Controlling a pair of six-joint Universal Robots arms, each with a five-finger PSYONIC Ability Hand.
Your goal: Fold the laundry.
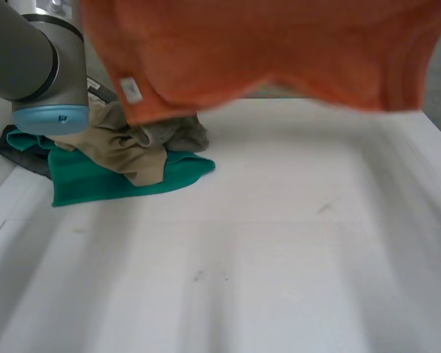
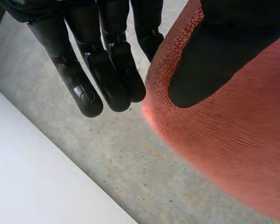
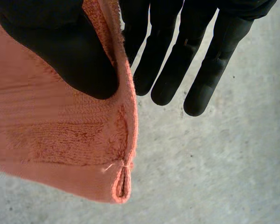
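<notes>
I judge the orange towel (image 1: pixel 279 51) soft and light; my left hand (image 2: pixel 214 56) and right hand (image 3: pixel 51 46) pinch its ribbed edge.

This looks like a robot lab or test room. A plain white table (image 1: pixel 294 243) fills the near ground, its top marked by a few faint scuffs. At its far left a robot arm (image 1: pixel 29 51) with a grey joint and a light-blue cap stands over a loose heap of clothes (image 1: pixel 125 151) in tan, green and dark grey, set out like practice laundry. An orange cloth (image 1: pixel 279 44) hangs above the table's far side, held up by the left hand (image 2: pixel 107 70) and the right hand (image 3: pixel 177 60), both black machine parts. Under the hands lies a bare grey concrete floor (image 2: pixel 130 158), speckled and stained, as in a workroom
</notes>
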